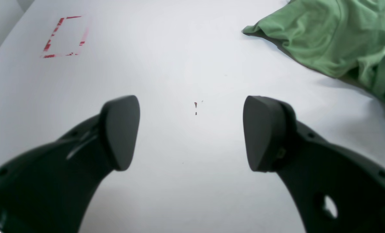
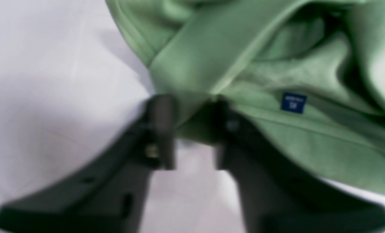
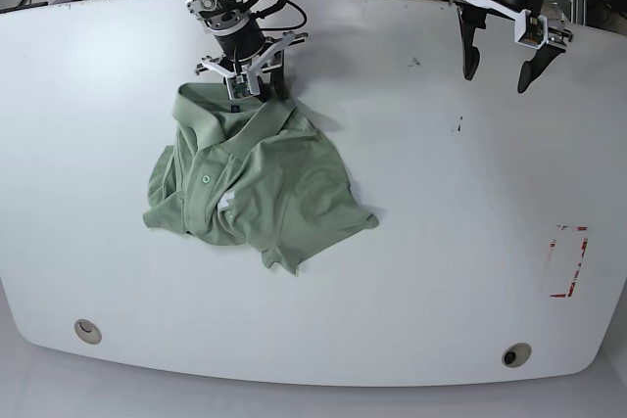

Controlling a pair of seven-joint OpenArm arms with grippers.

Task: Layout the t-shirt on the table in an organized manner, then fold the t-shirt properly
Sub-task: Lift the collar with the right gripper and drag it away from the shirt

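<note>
1. Base view: one t-shirt (image 3: 260, 183) lies crumpled on the surface (image 3: 421, 271), in the half toward the far edge and left of centre. It is bunched, with overlapping folds and the collar turned toward the far edge.
2. Right gripper (image 3: 242, 80): positioned at the collar end of the t-shirt, near the far edge of the surface. In the right wrist view, the right gripper (image 2: 190, 129) has its jaws drawn in on a fold of green fabric next to the collar, and cloth fills the gap between them. That view is blurred, so how firmly the fold is clamped cannot be confirmed. A dark blue neck label (image 2: 293, 103) shows just beside the gripped fold.
3. Left gripper (image 3: 502, 61): hovers near the far right corner of the surface, well apart from the t-shirt. In the left wrist view, the left gripper (image 1: 192, 132) has its jaws spread wide with only bare surface between them; it holds nothing.
4. Progress, judged from the present layout: the layout stage has barely begun. The t-shirt is not yet spread flat, the sleeves are not extended, and no fold has been made. Remaining: flatten and square the garment, then fold it.
5. Count: one t-shirt, two grippers, one red tape rectangle (image 3: 568, 261) near the right edge, two round cable holes (image 3: 87, 330) near the front edge.
</note>
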